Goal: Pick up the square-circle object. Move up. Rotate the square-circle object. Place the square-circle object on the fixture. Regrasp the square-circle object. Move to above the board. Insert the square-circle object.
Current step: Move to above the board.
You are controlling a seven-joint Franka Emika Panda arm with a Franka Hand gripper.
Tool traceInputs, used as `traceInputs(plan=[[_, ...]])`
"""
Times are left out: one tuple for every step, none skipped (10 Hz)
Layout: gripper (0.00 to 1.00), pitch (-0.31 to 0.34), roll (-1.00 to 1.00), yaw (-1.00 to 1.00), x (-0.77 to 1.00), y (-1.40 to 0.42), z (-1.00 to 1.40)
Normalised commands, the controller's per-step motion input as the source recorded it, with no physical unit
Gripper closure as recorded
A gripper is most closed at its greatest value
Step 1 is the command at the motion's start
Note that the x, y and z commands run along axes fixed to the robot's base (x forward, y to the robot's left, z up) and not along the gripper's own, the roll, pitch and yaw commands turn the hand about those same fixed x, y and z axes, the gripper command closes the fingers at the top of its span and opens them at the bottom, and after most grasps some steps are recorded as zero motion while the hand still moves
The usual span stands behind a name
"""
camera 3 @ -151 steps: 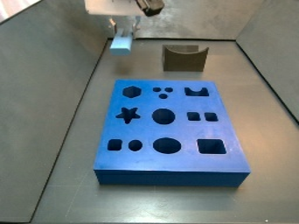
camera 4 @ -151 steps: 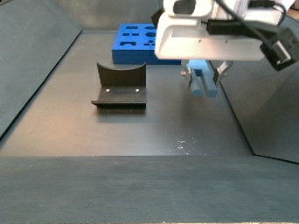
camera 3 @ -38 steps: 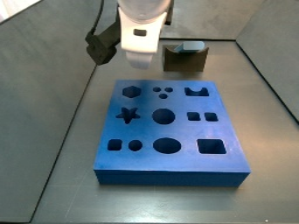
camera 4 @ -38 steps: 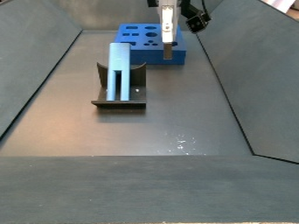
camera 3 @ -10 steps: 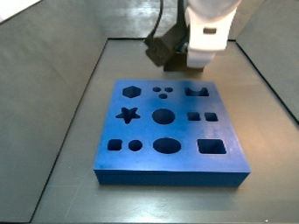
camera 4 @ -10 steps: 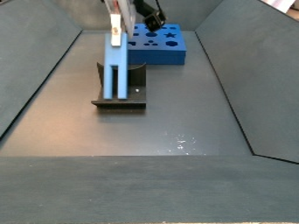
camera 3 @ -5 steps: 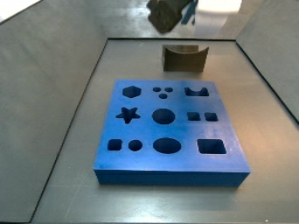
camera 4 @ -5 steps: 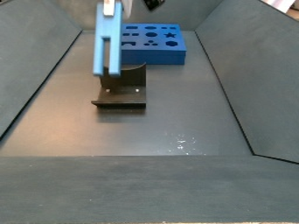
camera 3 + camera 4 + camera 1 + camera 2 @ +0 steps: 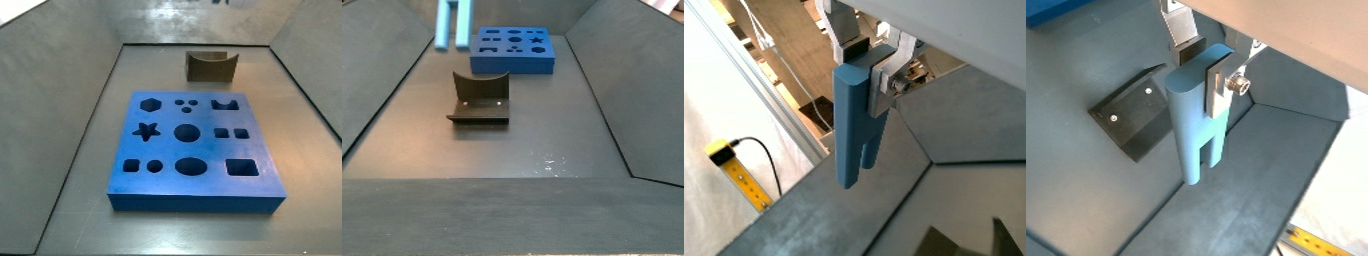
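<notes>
The square-circle object point(image 9: 1200, 120), a long light blue peg, hangs clamped between the silver fingers of my gripper point(image 9: 1204, 62); it shows the same way in both wrist views point(image 9: 855, 120). My gripper point(image 9: 865, 62) is shut on the peg's upper end. In a side view the peg point(image 9: 452, 25) hangs high above the dark fixture point(image 9: 480, 100), well off it; the gripper itself is out of frame there. The fixture point(image 9: 210, 66) stands bare behind the blue board point(image 9: 163, 150). The fixture also shows below the peg in a wrist view point(image 9: 1133, 120).
The board point(image 9: 512, 64) lies behind the fixture in a side view, near the back wall. Grey sloped walls enclose the dark floor on all sides. A yellow strip with a black cable point(image 9: 744, 175) lies outside the enclosure.
The gripper has lifted the peg off the fixture and carried it upward. The gripper has left the top of both side views; only the peg's lower part still shows in one.
</notes>
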Motion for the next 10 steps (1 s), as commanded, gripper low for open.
traceInputs(plan=[[1.00,0.166,-0.03,0.12,0.04,-0.02,0.56],[1.00,0.155,-0.04,0.13,0.03,-0.02,0.40],[1.00,0.133,-0.05,0.14,0.03,-0.02,0.19],[1.00,0.067,-0.56,1.00,-0.66,-1.00,0.27],[1.00,0.052,-0.55,1.00,-0.65,-1.00,0.28],[1.00,0.032,-0.54,1.00,-0.65,-1.00,0.28],[1.00,-0.006,-0.53,1.00,-0.64,-1.00,0.27],[1.00,-0.032,-0.51,1.00,-0.63,-1.00,0.28],[1.00,-0.073,-0.50,1.00,-0.63,-1.00,0.29],[1.00,-0.098,-0.49,1.00,-0.62,-1.00,0.29]])
